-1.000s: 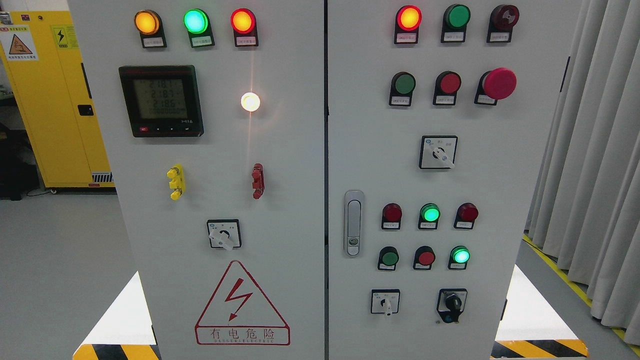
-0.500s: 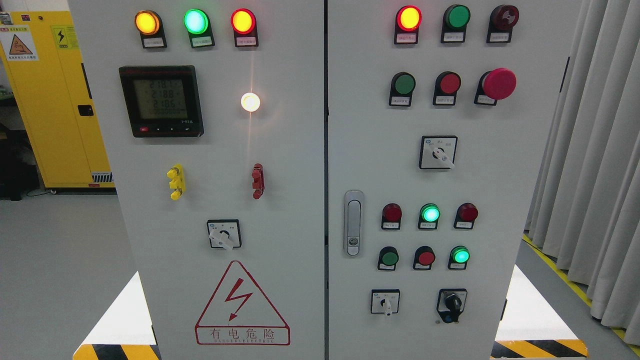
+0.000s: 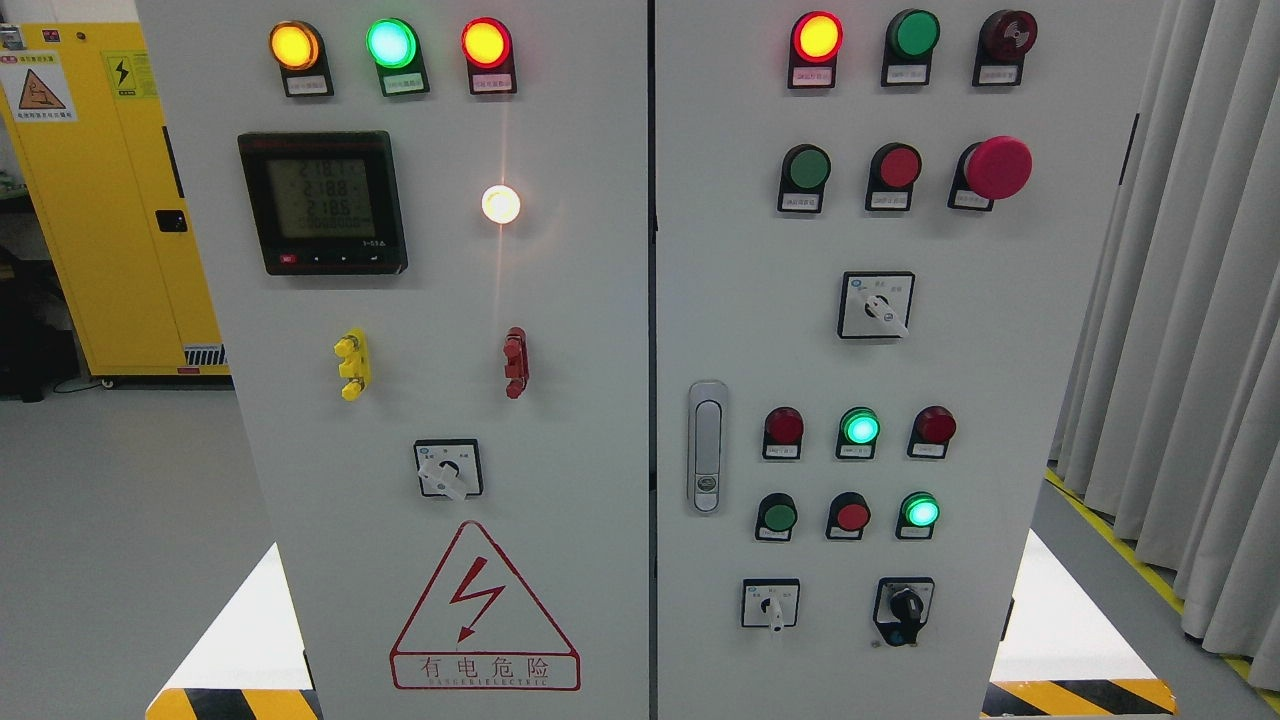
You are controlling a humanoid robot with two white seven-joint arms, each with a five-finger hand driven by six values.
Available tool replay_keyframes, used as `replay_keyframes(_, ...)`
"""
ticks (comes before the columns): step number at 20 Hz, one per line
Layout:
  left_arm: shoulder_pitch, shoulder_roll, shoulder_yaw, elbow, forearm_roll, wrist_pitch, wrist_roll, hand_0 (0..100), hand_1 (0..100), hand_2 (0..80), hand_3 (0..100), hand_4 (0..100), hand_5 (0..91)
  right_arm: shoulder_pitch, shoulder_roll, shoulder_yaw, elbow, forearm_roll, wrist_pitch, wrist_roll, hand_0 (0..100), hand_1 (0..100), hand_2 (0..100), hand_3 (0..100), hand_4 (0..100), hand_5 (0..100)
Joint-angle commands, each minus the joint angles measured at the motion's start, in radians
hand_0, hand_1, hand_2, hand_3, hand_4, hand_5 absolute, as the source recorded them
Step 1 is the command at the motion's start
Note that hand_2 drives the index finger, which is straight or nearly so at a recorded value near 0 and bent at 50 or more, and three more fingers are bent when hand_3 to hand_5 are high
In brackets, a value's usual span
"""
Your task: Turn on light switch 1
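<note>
A grey electrical cabinet [image 3: 600,400] fills the head view, with a left door and a right door. On the right door, a row of a dark green button [image 3: 777,516], a red button [image 3: 851,516] and a lit green button [image 3: 920,511] sits below a row of lamps with the middle green lamp [image 3: 859,427] lit. Lower still are a white rotary switch [image 3: 771,603] and a black rotary switch [image 3: 905,606]. Their labels are too small to read, so I cannot tell which is light switch 1. Neither of my hands shows.
The left door carries a digital meter [image 3: 322,202], a lit white lamp [image 3: 500,204], a rotary switch [image 3: 447,469] and a red warning triangle [image 3: 483,610]. A red mushroom button [image 3: 997,167] juts out upper right. A yellow cabinet [image 3: 110,200] stands left, curtains [image 3: 1190,330] right.
</note>
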Motion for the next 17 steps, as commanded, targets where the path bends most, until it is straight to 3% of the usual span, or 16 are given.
replay_keyframes(1, -0.101, 0.007, -0.142, 0.318, -0.021, 0.019, 0.010, 32, 27, 0.0, 0, 0, 0.0, 0.000, 0.000, 0.000, 0.000, -0.029, 0.001, 0.001, 0, 50, 4, 0, 0, 0)
replay_keyframes(4, -0.106, -0.013, -0.172, 0.318, -0.031, 0.062, 0.023, 31, 24, 0.0, 0, 0, 0.0, 0.000, 0.000, 0.000, 0.000, -0.029, 0.001, -0.001, 0, 50, 4, 0, 0, 0)
replay_keyframes(17, -0.106, -0.030, -0.193, 0.319, -0.043, 0.062, 0.030, 29, 20, 0.0, 0, 0, 0.0, 0.000, 0.000, 0.000, 0.000, -0.029, 0.001, -0.001, 0, 50, 4, 0, 0, 0)
